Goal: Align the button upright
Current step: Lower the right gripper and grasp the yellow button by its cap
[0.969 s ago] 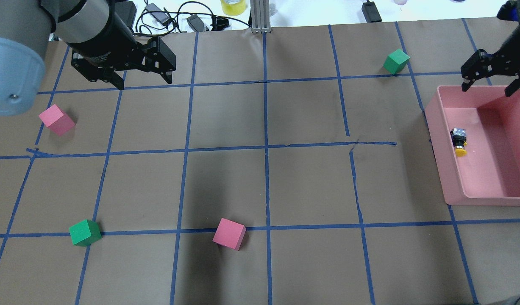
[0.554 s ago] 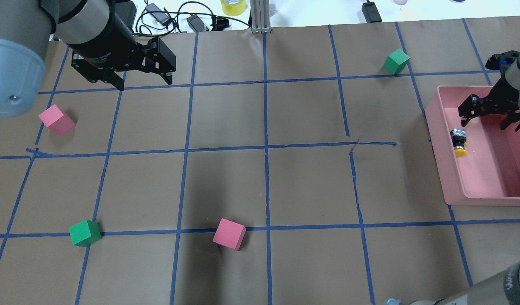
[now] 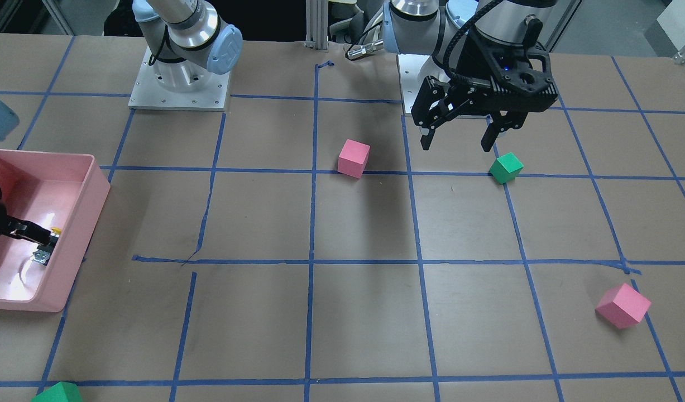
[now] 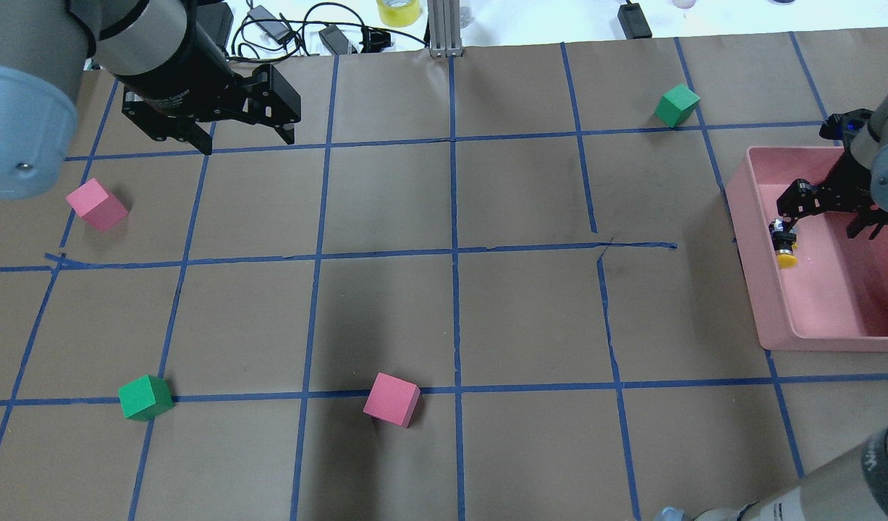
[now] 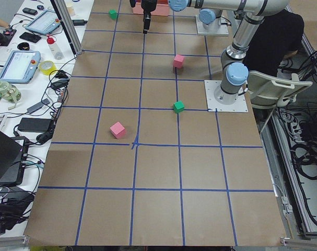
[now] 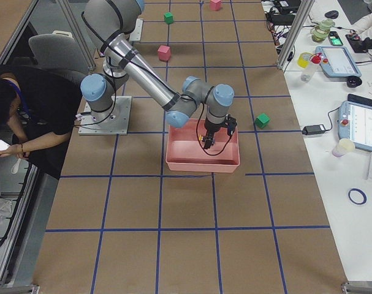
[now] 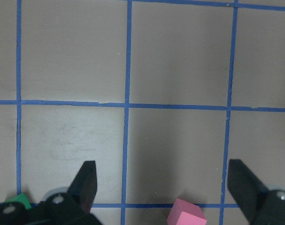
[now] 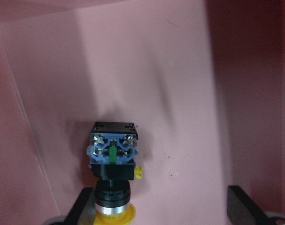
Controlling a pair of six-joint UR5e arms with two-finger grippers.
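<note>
A wide table [image 4: 386, 217] fills the overhead view, covered in brown paper and ruled into squares with blue tape. Along the upper edge runs a white bench with black cables and a yellow tape roll [image 4: 399, 10]. In the right side view a person [image 6: 14, 110] in a black top bends over at the left edge.

The left arm enters at the upper left of the overhead view. The left gripper [image 4: 244, 137] hangs above the paper with its jaws spread wide and nothing between them. The right arm comes in from the lower right corner and bends over a pink bin [image 4: 766, 289] at the right edge. The right gripper [image 4: 826, 224] is lowered inside the bin, jaws spread apart and clasping nothing.

Two pink cubes [image 4: 96, 205] [image 4: 391, 399] and two green cubes [image 4: 145, 397] [image 4: 677, 105] sit well apart near the table's margins, with a broad stretch of paper between them in the middle.

The button [image 8: 111, 159] lies tipped over on the bin floor, close to the bin's left wall in the overhead view. In the right wrist view its blue terminal block faces the camera and its yellow cap points to the lower edge of the frame. One of the fingers [image 8: 83, 208] stands just beside the cap at the lower left, the other far off at the lower right. Whether the near one touches the cap cannot be told.
</note>
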